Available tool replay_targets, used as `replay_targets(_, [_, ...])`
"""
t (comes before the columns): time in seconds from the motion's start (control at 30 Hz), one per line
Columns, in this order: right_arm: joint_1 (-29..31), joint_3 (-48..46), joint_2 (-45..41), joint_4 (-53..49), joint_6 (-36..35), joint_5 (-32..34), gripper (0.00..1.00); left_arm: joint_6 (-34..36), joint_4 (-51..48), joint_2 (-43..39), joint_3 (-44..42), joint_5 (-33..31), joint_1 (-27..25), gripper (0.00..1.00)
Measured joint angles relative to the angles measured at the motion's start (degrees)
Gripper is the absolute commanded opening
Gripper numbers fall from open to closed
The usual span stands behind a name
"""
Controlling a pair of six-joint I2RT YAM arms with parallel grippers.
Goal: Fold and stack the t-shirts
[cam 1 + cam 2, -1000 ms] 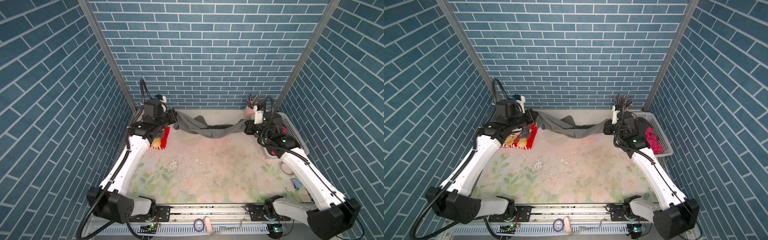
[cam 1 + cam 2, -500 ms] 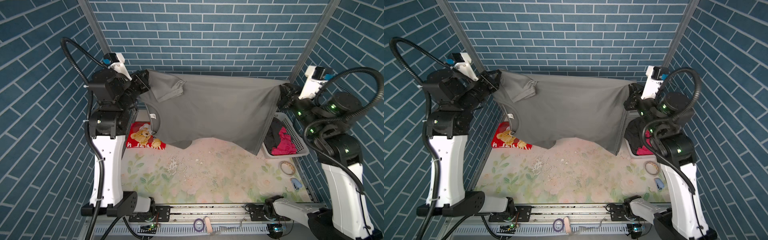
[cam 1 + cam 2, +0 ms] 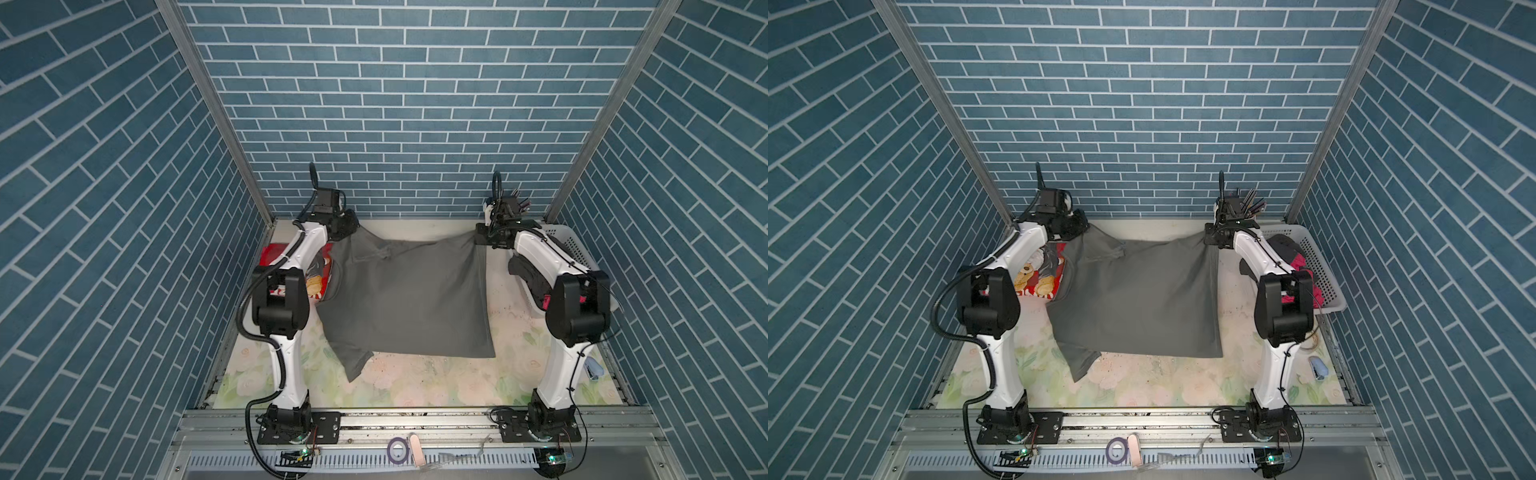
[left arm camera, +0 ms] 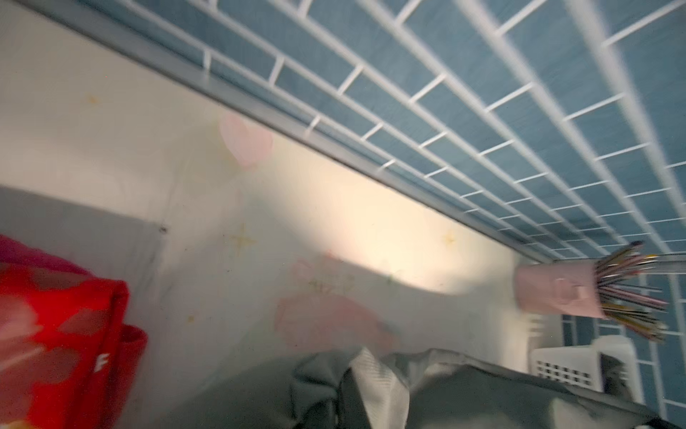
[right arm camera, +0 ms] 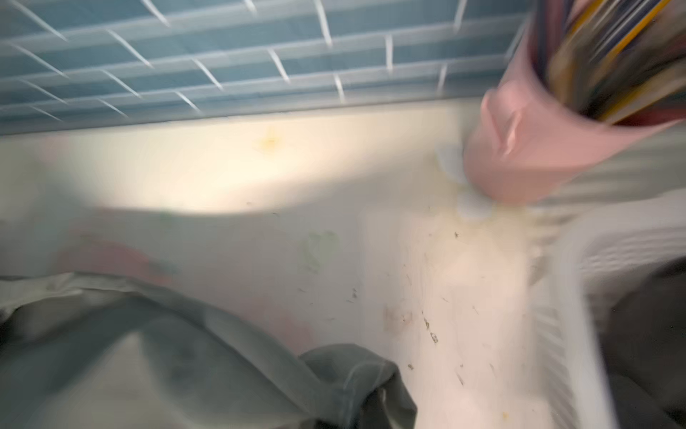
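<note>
A plain dark grey t-shirt (image 3: 407,299) (image 3: 1138,299) is spread over the flowered table, one sleeve pointing toward the front. My left gripper (image 3: 348,226) (image 3: 1080,228) is shut on its far left corner. My right gripper (image 3: 482,237) (image 3: 1211,237) is shut on its far right corner, still above the table near the back wall. Grey cloth (image 4: 464,393) (image 5: 185,364) bunches over the jaws in both blurred wrist views, hiding the fingers. A red t-shirt with teddy-bear print (image 3: 318,282) (image 3: 1036,278) (image 4: 63,327) lies at the left, partly under the left arm and the grey shirt's edge.
A white perforated basket (image 3: 579,245) (image 3: 1323,270) at the right holds a magenta shirt (image 3: 1299,262) and a dark one (image 3: 1281,245). A pink cup of pencils (image 3: 515,203) (image 4: 557,293) (image 5: 527,148) stands at the back right. A small blue object (image 3: 592,370) lies by the right edge.
Both arms held the grey shirt high half a second ago; they have come down toward the table's far edge but still hold the shirt's far edge off the table, the rest spread toward the front.
</note>
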Motion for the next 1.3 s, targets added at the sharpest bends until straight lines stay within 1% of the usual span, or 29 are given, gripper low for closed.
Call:
replay_targets(0.03, [-0.4,3.2,3.2,-0.6,0.0,0.0,0.0,0.0,-0.6,3.1,2.5,-0.3,-0.4,0.0])
replay_targets(0.07, [-0.8,6.4,6.0,-1.6,0.0,0.0,0.05,0.0,-0.8,5.4,4.8,-0.6,-0.6,0.0])
replay_targets(0.1, [-1.1,9.6,8.4,-2.4,0.0,-0.2,0.13,0.1,-1.1,8.0,7.6,-1.2,-0.8,0.0])
replay_targets(0.13, [-1.2,11.9,10.1,-2.9,0.2,-0.4,0.21,0.1,-1.4,9.8,10.1,-1.5,-0.9,0.14])
replay_targets(0.17, [-1.4,13.4,10.9,-3.2,0.5,-0.7,0.29,0.3,-2.3,11.7,13.1,-1.6,-1.0,0.27])
replay_targets(0.2, [-1.7,14.2,11.2,-3.5,0.5,-0.9,0.39,0.5,-3.3,13.4,16.4,-1.7,-1.1,0.4])
replay_targets(0.23, [-1.9,14.7,11.1,-4.1,0.6,-1.0,0.49,0.6,-4.2,15.0,19.6,-1.7,-1.2,0.47])
replay_targets(0.3, [-1.9,14.9,10.2,-4.2,0.7,-1.5,0.62,1.2,-6.5,16.7,24.5,-2.1,-1.4,0.53])
replay_targets(0.37, [-1.8,13.3,8.3,-4.0,0.9,-2.1,0.74,2.2,-8.4,16.9,27.1,-2.3,-2.0,0.57])
replay_targets(0.4, [-1.7,11.2,6.4,-3.6,0.9,-2.5,0.79,2.7,-8.9,16.2,27.1,-2.4,-2.4,0.72])
replay_targets(0.43, [-1.5,8.3,3.7,-3.2,1.1,-3.0,0.83,3.1,-9.4,15.4,26.8,-2.5,-2.9,0.84])
replay_targets(0.47, [-1.4,5.6,1.1,-2.5,1.3,-3.5,0.86,3.0,-9.0,14.0,25.2,-2.7,-3.3,0.88])
replay_targets(0.57, [-0.5,-4.1,-8.7,-0.3,2.3,-4.7,0.89,2.8,-7.0,5.9,13.9,-2.9,-4.8,0.88])
replay_targets(0.73, [1.8,-23.5,-26.5,6.1,5.1,-5.4,0.89,0.1,2.2,-13.5,-11.2,-2.8,-6.3,0.88])
replay_targets(0.83, [3.5,-34.8,-33.4,8.8,6.8,-5.4,0.89,-2.4,7.8,-25.6,-25.5,-2.6,-6.6,0.88])
replay_targets(0.9, [4.5,-41.2,-35.3,10.3,7.9,-5.6,0.9,-3.7,10.6,-30.6,-32.3,-1.6,-7.1,0.88])
replay_targets(1.0, [5.7,-49.3,-35.7,12.0,9.8,-6.9,0.9,-5.2,13.6,-33.9,-40.6,1.1,-8.7,0.88])
replay_targets(1.1, [6.7,-54.0,-35.1,13.4,11.6,-8.6,0.9,-5.7,14.7,-33.9,-47.8,3.1,-10.3,0.88])
replay_targets(1.2, [7.0,-55.1,-32.6,16.0,12.7,-10.3,0.91,-6.0,14.5,-33.3,-52.7,3.8,-10.7,0.88])
replay_targets(1.3, [6.9,-54.9,-29.0,18.4,13.2,-10.8,0.91,-6.4,15.2,-31.8,-53.9,4.5,-10.6,0.88])
